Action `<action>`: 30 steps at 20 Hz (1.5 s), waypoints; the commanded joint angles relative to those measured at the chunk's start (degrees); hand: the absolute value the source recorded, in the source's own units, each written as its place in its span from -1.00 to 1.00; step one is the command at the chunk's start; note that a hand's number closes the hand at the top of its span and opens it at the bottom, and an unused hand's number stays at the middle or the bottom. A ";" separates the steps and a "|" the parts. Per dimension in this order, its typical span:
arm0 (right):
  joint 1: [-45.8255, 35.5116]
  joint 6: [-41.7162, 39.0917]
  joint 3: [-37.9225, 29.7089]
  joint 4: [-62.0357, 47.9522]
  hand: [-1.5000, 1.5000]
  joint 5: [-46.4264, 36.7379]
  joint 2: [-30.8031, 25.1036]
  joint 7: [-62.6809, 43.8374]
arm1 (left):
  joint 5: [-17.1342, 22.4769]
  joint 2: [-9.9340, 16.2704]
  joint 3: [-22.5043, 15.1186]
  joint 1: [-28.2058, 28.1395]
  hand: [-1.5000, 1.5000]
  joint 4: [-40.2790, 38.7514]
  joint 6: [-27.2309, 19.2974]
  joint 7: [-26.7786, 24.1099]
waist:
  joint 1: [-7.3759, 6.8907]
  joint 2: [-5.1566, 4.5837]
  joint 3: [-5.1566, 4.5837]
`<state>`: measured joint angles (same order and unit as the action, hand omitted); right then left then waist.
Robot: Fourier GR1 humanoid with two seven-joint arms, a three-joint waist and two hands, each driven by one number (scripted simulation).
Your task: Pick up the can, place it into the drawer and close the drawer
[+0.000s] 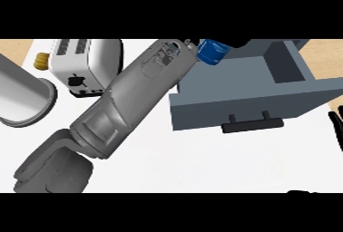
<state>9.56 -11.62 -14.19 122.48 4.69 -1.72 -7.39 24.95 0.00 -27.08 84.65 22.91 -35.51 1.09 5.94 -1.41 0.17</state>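
The blue can [212, 51] hangs at the end of my left forearm [134, 95], above the far left corner of the open grey-blue drawer [254, 102]. Only a black bit of my left hand [236, 43] shows past the can, curled round it; the rest of the hand is hidden. The drawer is pulled out, with its dark handle [253, 122] facing me and its inside visible. My right hand [337, 124] rests at the right edge, fingers straight and upward, apart from the drawer.
A white toaster [84, 63] stands at the back left, with a small yellow thing [41, 60] beside it. A grey rounded vessel [23, 97] lies at the far left. White counter [201, 158] stretches in front of the drawer.
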 commanded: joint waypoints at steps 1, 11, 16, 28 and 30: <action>-5.97 1.73 -0.34 -4.77 -1.00 -1.80 -1.28 -0.83 | 1.49 0.00 -5.12 -0.50 1.00 1.37 -2.19 1.53 | 0.17 -0.15 0.04; -5.65 1.34 0.36 -3.01 -1.00 -1.67 -1.08 -0.25 | 3.46 0.00 -7.11 -2.74 -1.00 -2.15 -4.40 -3.49 | 0.68 -0.40 0.00; -6.33 1.11 -0.64 -2.45 -1.00 -0.84 -2.40 -1.84 | 4.91 0.00 -8.05 -2.09 -1.00 -2.81 -7.26 -2.82 | 1.33 -0.49 0.00; -5.87 1.04 1.39 2.64 -1.00 -11.03 -5.43 2.43 | 9.72 0.00 -7.99 -3.51 -1.00 -0.77 -10.20 -5.19 | 0.96 -0.30 -0.09; -4.23 -0.28 2.04 4.23 -1.00 -12.36 -6.48 3.29 | 11.16 0.00 -6.99 -5.17 -1.00 -0.78 -10.19 -7.11 | 1.42 -0.46 -0.10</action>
<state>4.91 -11.44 -13.23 125.06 -3.41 -6.58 -5.45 34.13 0.01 -34.70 81.04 21.34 -45.09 -4.34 7.32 -1.78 0.10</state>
